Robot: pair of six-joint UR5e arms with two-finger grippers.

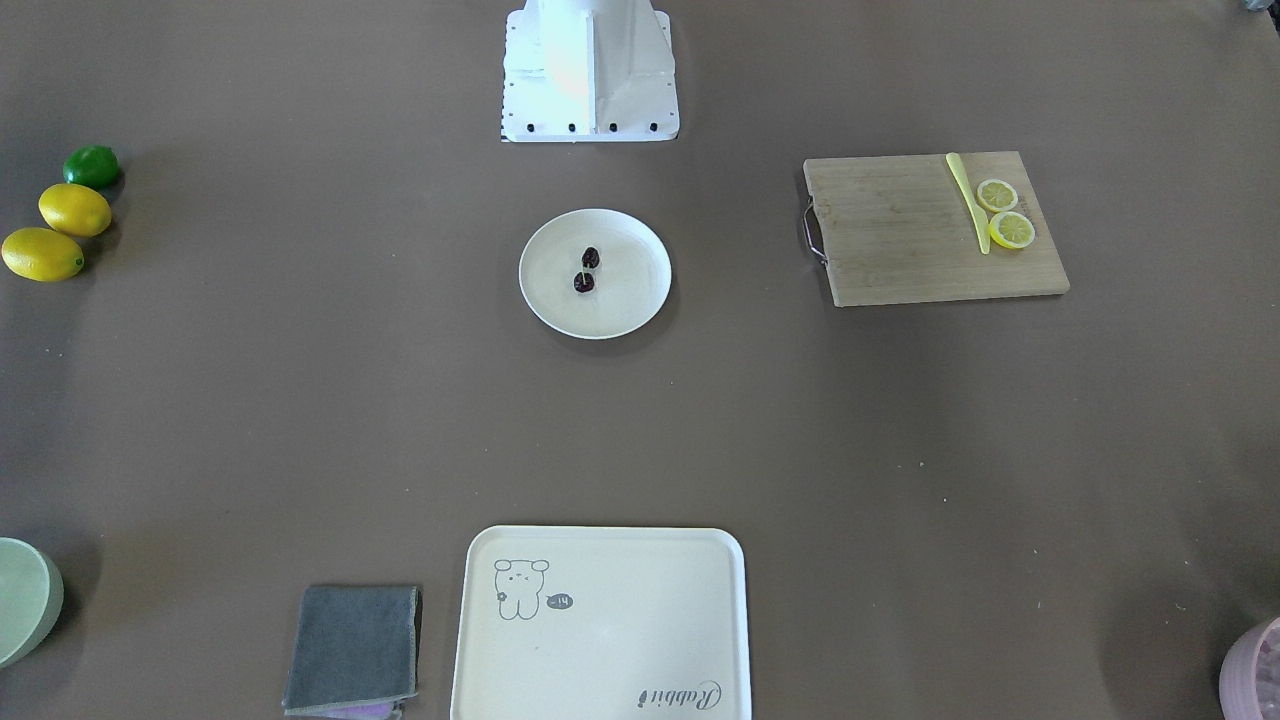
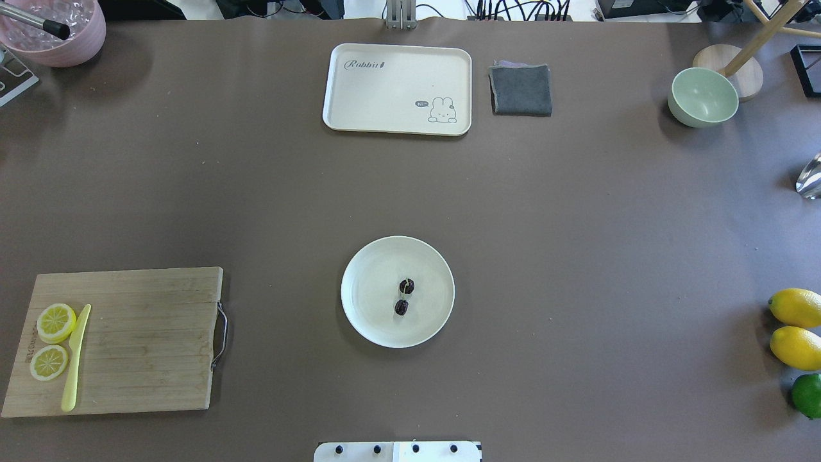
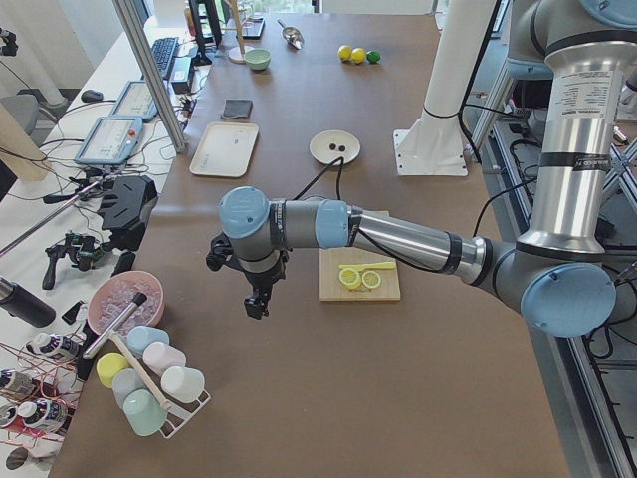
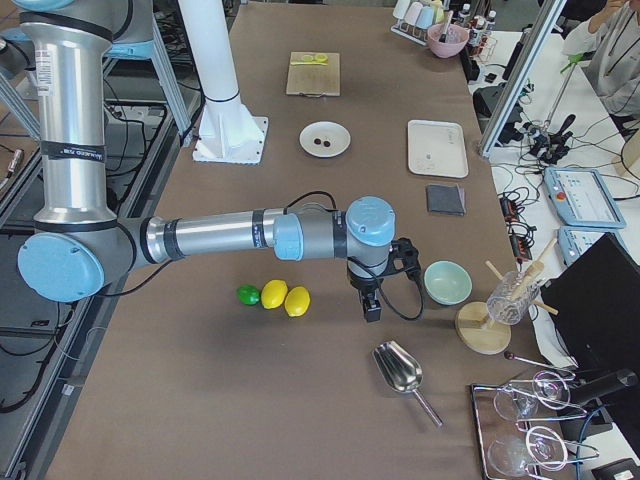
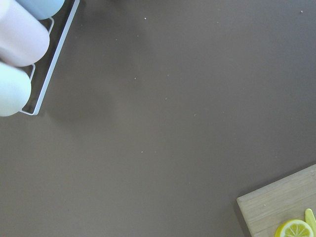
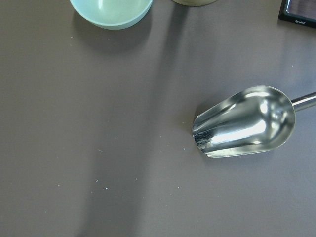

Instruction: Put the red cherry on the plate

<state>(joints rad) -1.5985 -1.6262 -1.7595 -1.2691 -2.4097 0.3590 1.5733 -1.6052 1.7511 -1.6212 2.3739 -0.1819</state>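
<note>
Left gripper [image 3: 257, 304] and right gripper [image 4: 371, 308] show only in the side views, so we can't tell whether either pair of fingers is spread or pressed together. We see nothing held in either. Left one hangs over bare table btwn the cutting board [image 3: 359, 274] and the cup rack [image 3: 149, 383]. Right one hangs near the metal scoop [image 6: 244, 121] and green bowl [image 4: 447, 282], well apart from the plate.

The red cherry [image 2: 406, 285] already lies on the plate [image 2: 372, 308], approx. at its centre, well inside the rim; the front view shows the same, cherry [image 1: 590, 257] on plate [image 1: 640, 300]. We judge the placing itself done, w/ only the parked pose left to hold.

To do that well:
- keep both arms high and out at the table ends, no sweep across the middle;
- no contact w/ the plate, since the fruit is round, light, and we'd expect it to roll on a knock;
- any move home should pass wide of the scoop and the rack.

Orientation: the two dark fruits sit close together, and the pair's long axis runs roughly from the robot's base toward the far side. The far fruit sits slightly to the robot's right. The stem btwn them is too thin to make out, so we can't say which way it points.
</note>
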